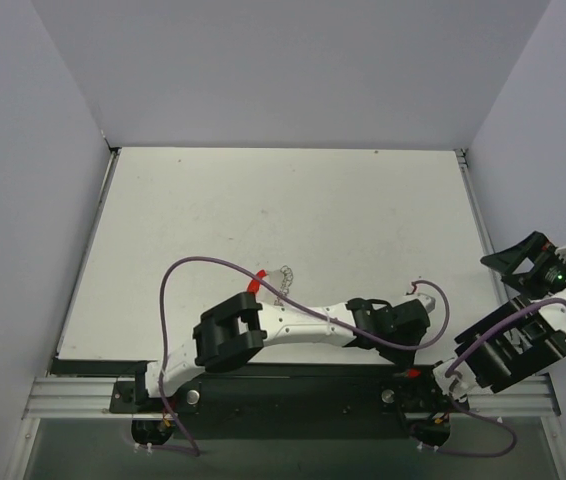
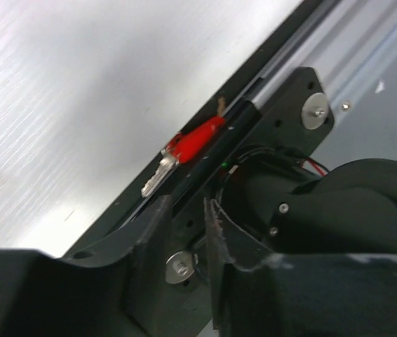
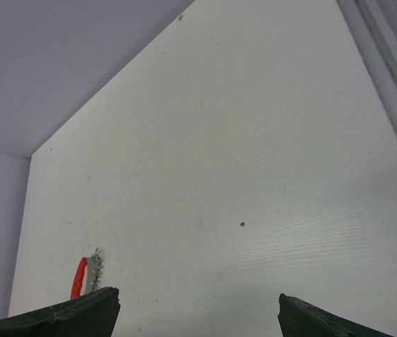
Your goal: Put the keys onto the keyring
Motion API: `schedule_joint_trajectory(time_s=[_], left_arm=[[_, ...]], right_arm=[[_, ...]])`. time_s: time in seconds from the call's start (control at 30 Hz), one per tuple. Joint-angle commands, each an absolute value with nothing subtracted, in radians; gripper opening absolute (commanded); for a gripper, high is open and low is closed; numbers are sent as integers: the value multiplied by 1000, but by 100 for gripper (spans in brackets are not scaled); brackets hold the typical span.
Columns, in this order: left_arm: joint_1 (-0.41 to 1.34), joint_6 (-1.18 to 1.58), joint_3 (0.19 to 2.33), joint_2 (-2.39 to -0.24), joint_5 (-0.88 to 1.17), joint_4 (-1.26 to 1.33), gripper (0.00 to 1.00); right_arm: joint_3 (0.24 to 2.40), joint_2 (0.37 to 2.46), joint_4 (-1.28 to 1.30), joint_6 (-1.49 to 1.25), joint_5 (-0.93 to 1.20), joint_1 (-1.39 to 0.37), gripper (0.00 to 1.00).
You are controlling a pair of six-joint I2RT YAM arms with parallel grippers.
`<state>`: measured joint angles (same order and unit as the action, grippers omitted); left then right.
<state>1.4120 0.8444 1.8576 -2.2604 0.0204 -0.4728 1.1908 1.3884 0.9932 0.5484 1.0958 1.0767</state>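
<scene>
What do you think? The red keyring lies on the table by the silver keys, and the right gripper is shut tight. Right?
Almost. The right gripper is wide open, as the right wrist view shows. The red keyring does lie on the table by the silver keys.

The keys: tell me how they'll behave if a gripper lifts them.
The keys look like many thin silver pieces, so they would probably flop and fan apart. Bare metal, likely slippery. They lie flat beside the red keyring, so edges seem hard to catch.
</scene>
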Motion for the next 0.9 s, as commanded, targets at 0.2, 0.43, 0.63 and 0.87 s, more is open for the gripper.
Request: schedule_joint_trajectory(time_s=[0.2,0.43,0.63,0.87], left_arm=[[1405,753,2140,-2497,241,-426,9],[1398,730,2301,-2624,244,-553,0],[1387,698,2317,-2623,141,-735,0],[1358,718,1935,-2404,-20,-660,0]], right_arm=[[1289,1433,1089,597,1115,1135,100],[1299,1459,1088,595,1124,1140,100],[1315,1482,1088,600,1134,1143,100],[1330,1483,1086,603,1149,1143,100]])
